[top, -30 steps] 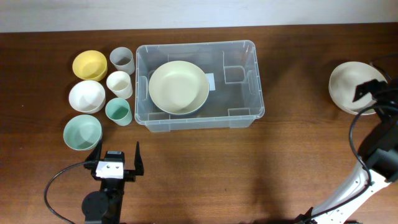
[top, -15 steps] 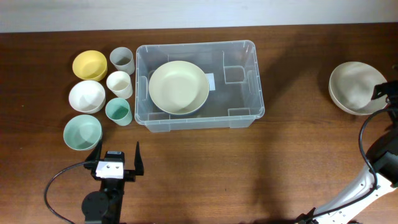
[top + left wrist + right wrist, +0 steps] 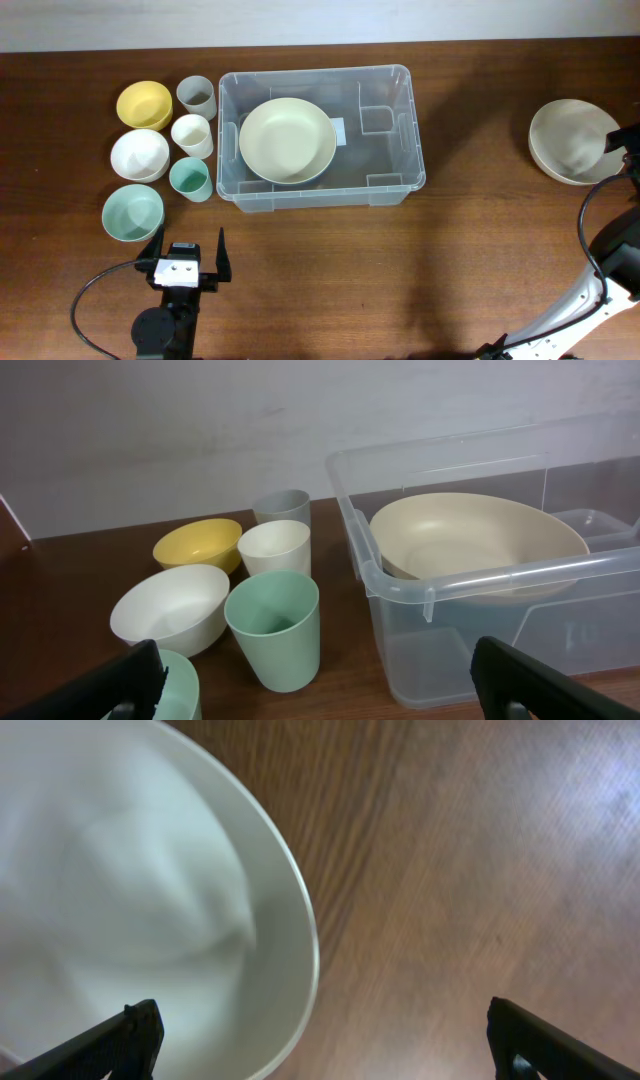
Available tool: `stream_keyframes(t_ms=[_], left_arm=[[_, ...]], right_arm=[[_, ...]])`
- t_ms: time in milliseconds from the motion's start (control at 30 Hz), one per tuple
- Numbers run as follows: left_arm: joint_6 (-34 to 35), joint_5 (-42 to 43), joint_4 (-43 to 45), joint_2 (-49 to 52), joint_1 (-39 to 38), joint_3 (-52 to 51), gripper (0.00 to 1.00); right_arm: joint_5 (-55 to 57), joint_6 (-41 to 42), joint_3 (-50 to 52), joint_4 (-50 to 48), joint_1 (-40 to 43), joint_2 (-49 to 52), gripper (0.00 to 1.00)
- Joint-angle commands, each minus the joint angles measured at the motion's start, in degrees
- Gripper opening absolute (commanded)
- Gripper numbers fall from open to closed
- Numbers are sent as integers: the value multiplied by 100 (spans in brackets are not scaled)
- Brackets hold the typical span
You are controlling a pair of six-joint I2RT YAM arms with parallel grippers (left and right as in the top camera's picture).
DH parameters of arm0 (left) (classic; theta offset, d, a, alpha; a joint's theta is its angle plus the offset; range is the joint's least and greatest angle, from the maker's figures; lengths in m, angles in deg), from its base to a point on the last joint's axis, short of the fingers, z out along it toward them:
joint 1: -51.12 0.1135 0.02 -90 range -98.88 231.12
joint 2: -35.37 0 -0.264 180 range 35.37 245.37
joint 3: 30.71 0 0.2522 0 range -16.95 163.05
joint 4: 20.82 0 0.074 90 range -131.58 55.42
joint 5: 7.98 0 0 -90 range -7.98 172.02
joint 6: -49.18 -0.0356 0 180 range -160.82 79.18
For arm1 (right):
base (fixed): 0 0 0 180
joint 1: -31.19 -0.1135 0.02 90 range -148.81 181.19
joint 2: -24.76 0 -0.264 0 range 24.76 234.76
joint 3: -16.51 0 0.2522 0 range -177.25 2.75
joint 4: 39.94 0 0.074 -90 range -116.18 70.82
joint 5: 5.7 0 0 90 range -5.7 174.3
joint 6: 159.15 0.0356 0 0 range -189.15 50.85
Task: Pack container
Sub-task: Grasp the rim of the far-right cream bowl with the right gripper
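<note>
Container sits mid-table with one cream bowl inside. Right gripper hangs over the pale bowl far right, jaws wide open and empty; likely the pick-up step. Next: straddle the rim, close. Left gripper open, empty.

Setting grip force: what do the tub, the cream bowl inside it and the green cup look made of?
The tub: clear rigid plastic, glossy; see-through walls, moulded ribs. The cream bowl: opaque, satin, thin even rim; probably plastic or melamine, ceramic not ruled out. The green cup: opaque pastel, matte, thin wall; likely the same plastic.
</note>
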Motion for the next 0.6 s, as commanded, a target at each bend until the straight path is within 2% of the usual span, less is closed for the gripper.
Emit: stream_keyframes(t_ms=[0,133,567], left_arm=[[-31,61,0,-42,24,-42,100],[-31,61,0,-42,24,-42,100],[-31,61,2,-42,24,-42,100]], right_arm=[[92,-101,229,-170,0,221,99],[-170,-411,374,-428,-35,275,99],[-168,-466,400,-706,-258,579,99]])
